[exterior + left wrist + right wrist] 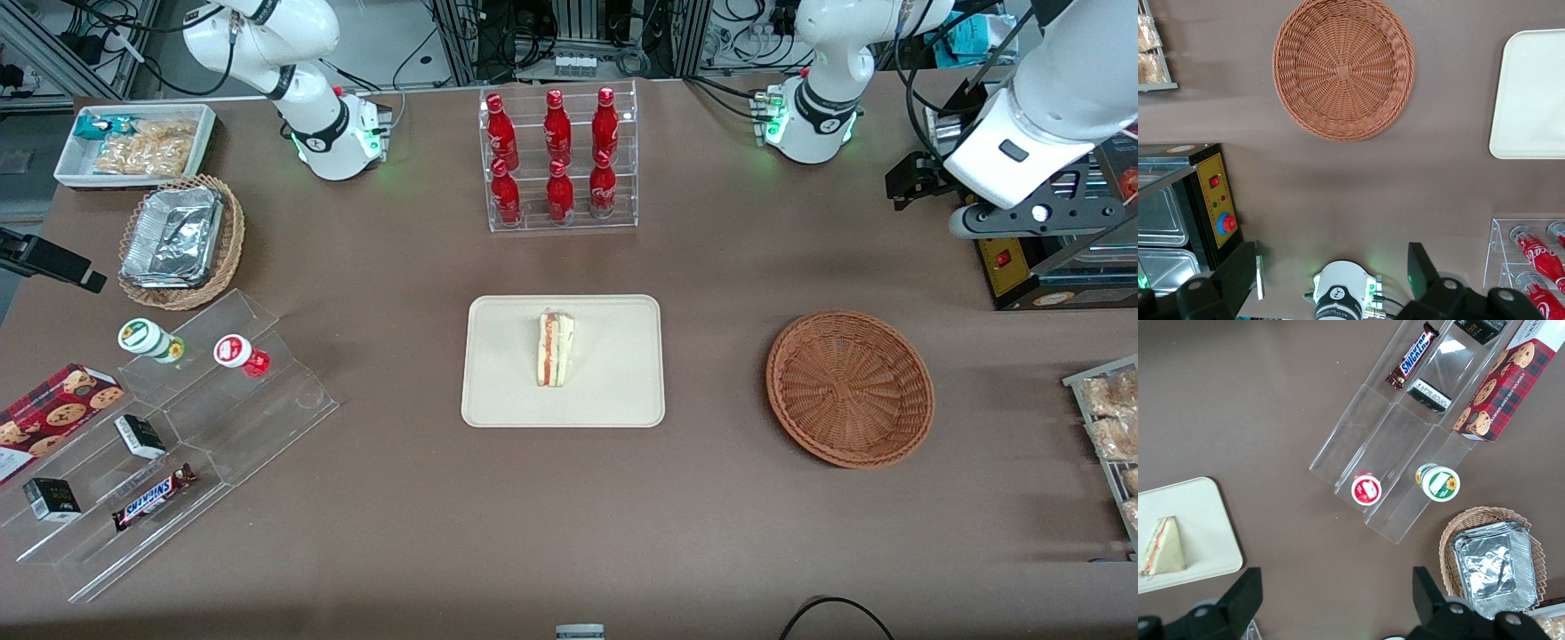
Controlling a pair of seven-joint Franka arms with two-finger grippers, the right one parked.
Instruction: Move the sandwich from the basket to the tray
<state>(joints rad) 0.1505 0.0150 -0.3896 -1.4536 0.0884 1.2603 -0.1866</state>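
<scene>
Sandwich lies mid-tray, well inside its rim, with your basket empty and your gripper high, fingers apart, holding nothing.

tray edge-cropped, end effector fingertips cropped

Cream tray, white sandwich striped red and green, reddish-brown woven basket, black fingers

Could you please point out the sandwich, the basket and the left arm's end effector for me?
sandwich (555, 348): front view, middle of the wedge, lying on the tray.
basket (849, 388): front view, bare woven floor; nothing in it.
end effector (1335, 277): left wrist view, midway between the open fingertips, raised above the table.
</scene>
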